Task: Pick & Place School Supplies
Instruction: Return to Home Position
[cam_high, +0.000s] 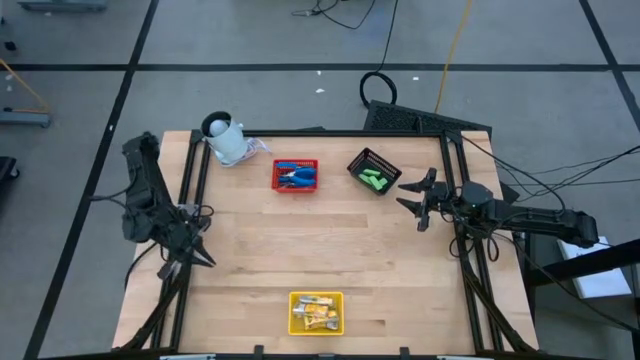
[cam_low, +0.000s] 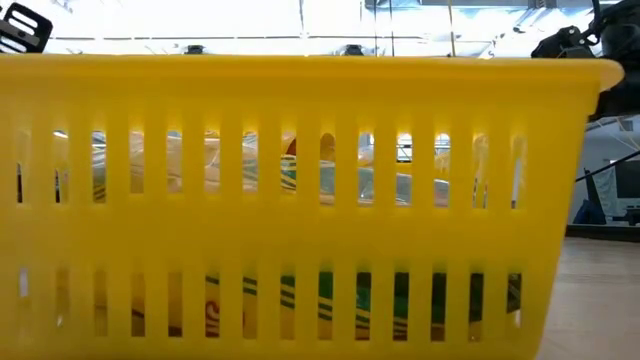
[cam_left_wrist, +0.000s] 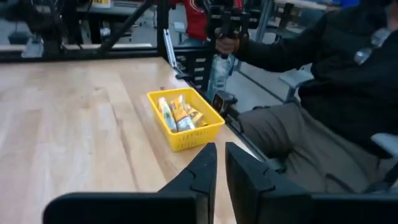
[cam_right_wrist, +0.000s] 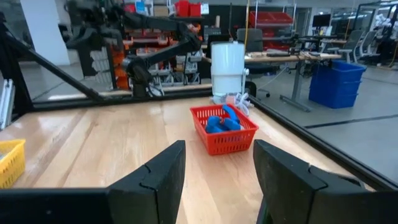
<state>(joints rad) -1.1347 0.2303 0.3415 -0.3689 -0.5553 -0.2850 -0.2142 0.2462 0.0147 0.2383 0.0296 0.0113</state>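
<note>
The school supplies lie sorted in three baskets. Blue-handled tools (cam_high: 295, 177) fill the red basket (cam_high: 277, 185) at the table's far middle. Green blocks (cam_high: 374, 180) lie in the black basket (cam_high: 358, 160) to its right. Yellow-orange packets (cam_high: 316, 314) lie in the yellow basket (cam_high: 294, 298) at the near edge, which fills the low view (cam_low: 300, 90). My left gripper (cam_high: 208, 260) is shut and empty over the table's left side, pointing toward the yellow basket (cam_left_wrist: 155, 102). My right gripper (cam_high: 402, 195) hangs open and empty at the right side, facing the red basket (cam_right_wrist: 214, 140).
A white cylinder-shaped container (cam_high: 228, 140) stands at the far left corner, by the red basket. A person (cam_left_wrist: 323, 106) sits just beyond the table's near edge, close to the yellow basket. Bare wood lies across the table's middle (cam_high: 320, 240).
</note>
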